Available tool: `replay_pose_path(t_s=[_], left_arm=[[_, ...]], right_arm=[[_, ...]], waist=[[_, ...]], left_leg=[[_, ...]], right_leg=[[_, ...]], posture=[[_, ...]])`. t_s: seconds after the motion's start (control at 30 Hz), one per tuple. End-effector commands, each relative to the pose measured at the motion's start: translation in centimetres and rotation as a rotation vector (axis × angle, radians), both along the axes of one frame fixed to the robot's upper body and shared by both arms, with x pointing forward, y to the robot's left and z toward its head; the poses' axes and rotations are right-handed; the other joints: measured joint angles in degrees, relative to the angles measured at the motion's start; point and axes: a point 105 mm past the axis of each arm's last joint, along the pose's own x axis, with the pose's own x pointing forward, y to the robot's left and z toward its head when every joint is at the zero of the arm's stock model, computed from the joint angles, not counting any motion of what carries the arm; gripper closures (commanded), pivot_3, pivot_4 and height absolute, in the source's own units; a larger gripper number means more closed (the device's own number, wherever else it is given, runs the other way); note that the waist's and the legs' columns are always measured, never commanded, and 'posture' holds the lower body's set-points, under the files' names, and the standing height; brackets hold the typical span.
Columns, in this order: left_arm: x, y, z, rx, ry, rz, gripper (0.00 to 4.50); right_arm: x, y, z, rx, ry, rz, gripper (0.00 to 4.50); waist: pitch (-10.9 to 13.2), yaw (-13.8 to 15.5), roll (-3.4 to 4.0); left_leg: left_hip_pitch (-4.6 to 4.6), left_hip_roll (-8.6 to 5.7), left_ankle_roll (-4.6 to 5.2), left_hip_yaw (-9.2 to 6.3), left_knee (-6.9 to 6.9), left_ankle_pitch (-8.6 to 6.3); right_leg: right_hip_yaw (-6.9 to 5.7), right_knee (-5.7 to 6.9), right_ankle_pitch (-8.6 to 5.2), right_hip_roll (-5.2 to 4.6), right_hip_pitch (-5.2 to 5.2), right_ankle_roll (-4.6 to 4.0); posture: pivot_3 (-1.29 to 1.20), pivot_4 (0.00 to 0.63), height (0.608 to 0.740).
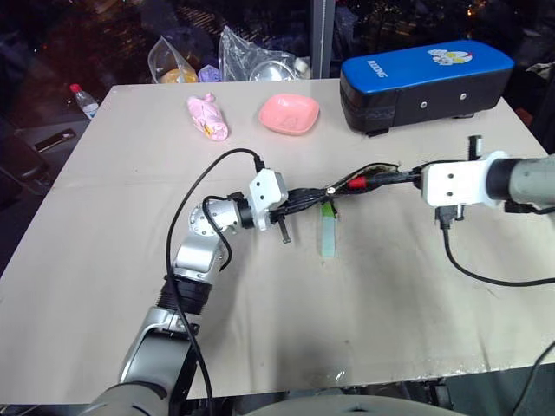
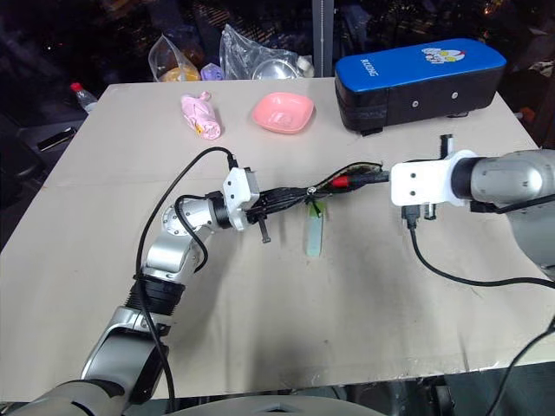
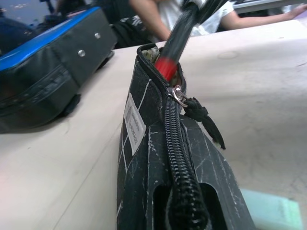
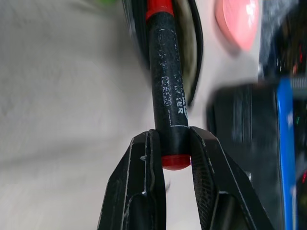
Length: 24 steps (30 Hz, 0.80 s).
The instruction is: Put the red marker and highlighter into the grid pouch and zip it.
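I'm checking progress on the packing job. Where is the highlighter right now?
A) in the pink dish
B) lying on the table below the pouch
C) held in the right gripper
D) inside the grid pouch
B: the highlighter lies flat on the table under the held-up grid pouch, while the right gripper pinches the red marker at the pouch's opening.

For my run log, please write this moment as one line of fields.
left tool: shut on grid pouch | right tool: shut on red marker, tip at pouch mouth | highlighter: on table | zipper: part open
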Motion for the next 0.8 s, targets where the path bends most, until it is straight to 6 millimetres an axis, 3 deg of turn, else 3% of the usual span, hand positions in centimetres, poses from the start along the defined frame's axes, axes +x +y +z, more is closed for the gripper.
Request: replay_pose_path(t_s=[0.03,0.17,0.3,0.43,0.6,0.63,0.7,0.8], left_arm=[[-0.6,-0.9,1.7,-0.02,-0.073,-0.044,4.5],[-0.6,-1.2,2.1,-0.038,-0.076,-0.047,4.5],[-0.7,-1.4,2.3,-0.057,-0.072,-0.045,4.5],[-0.2,-1.3,2.4,-0.076,-0.064,-0.013,4.5],[1.2,-0.2,2.4,-0.095,-0.064,0.095,4.5],[1.4,0.1,2.4,-0.102,-0.065,0.115,4.5],[2.4,1.1,3.0,-0.14,-0.066,0.189,4.5],[3.4,2.3,3.7,-0.17,-0.077,0.263,4.5]], right_arm=[[0.5,1.6,0.4,-0.057,-0.063,0.087,4.29],[1.4,3.7,-0.1,-0.055,-0.105,0.164,4.29],[2.4,4.6,-0.2,-0.03,-0.155,0.191,4.29],[2.7,4.2,-0.2,-0.027,-0.15,0.181,2.33],[1.9,3.0,2.6,0.241,-0.071,0.068,0.1],[1.5,2.9,3.0,0.301,-0.037,0.053,0.1],[-0.8,3.6,3.5,0.584,0.169,-0.004,0.1],[-4.4,5.8,-0.1,0.708,0.463,-0.049,0.1]], waist=[[0.0,0.0,-0.01],[0.0,0.27,0.0],[0.0,0.36,0.0],[0.0,0.41,0.0],[0.0,0.45,0.0],[0.0,0.46,0.0],[0.0,0.48,-0.01],[-0.02,0.49,-0.03]], left_leg=[[0.0,0.0,-0.01,0.0,0.0,0.01],[-0.03,-0.03,-0.07,0.0,0.04,0.04],[-0.02,-0.04,-0.07,0.01,0.08,0.05],[-0.03,-0.05,-0.22,0.01,0.09,0.13],[-0.03,-0.05,-0.21,0.0,0.1,0.13],[-0.03,-0.05,-0.21,0.0,0.1,0.12],[-0.04,-0.03,-0.07,-0.03,0.1,0.04],[-0.06,0.02,-0.01,-0.19,0.12,0.0]], right_leg=[[0.01,0.0,0.0,0.0,0.0,0.0],[0.01,0.0,0.01,0.0,-0.01,0.01],[0.02,0.01,0.02,0.0,0.0,0.02],[0.03,0.02,0.04,0.0,-0.01,0.03],[0.03,0.03,0.04,0.0,0.0,0.03],[0.03,0.04,0.04,0.0,0.0,0.03],[0.02,0.04,0.05,0.01,0.0,0.03],[-0.08,0.11,0.06,0.01,0.01,0.0]], posture=[[0.0,0.15,0.74],[0.0,0.15,0.74],[0.0,0.15,0.74],[0.0,0.15,0.74],[0.0,0.15,0.74],[0.0,0.15,0.74],[0.0,0.15,0.74],[0.0,0.15,0.74]])
